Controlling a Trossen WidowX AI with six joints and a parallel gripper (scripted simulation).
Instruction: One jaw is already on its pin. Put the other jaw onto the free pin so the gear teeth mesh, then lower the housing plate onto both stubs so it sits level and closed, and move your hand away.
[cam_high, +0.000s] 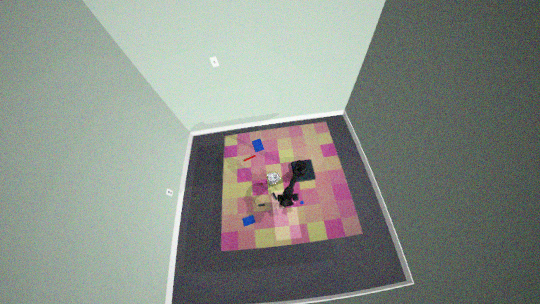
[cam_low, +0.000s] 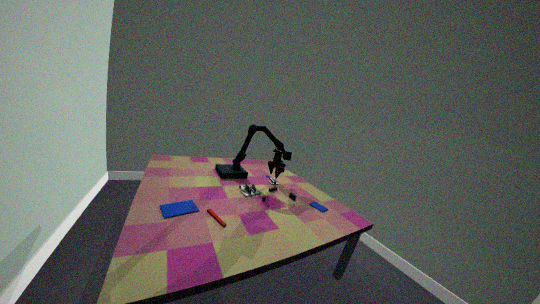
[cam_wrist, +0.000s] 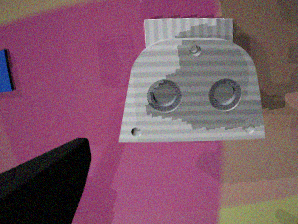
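Observation:
My gripper is open and empty, above the table on the far side of the gear assembly in the exterior view. Only one black finger shows in the wrist view, at lower left. The grey-white housing plate lies on the table below the gripper, with two round recesses and three small holes facing up; the finger is clear of it. In the top view the arm seems to hide it. The silvery gear assembly stands apart from the plate; its jaws and pins are too small to tell apart.
A dark bar and other small dark pieces lie near the assembly. A larger blue plate, a red bar and a smaller blue plate lie farther out. A small blue piece lies near the gripper.

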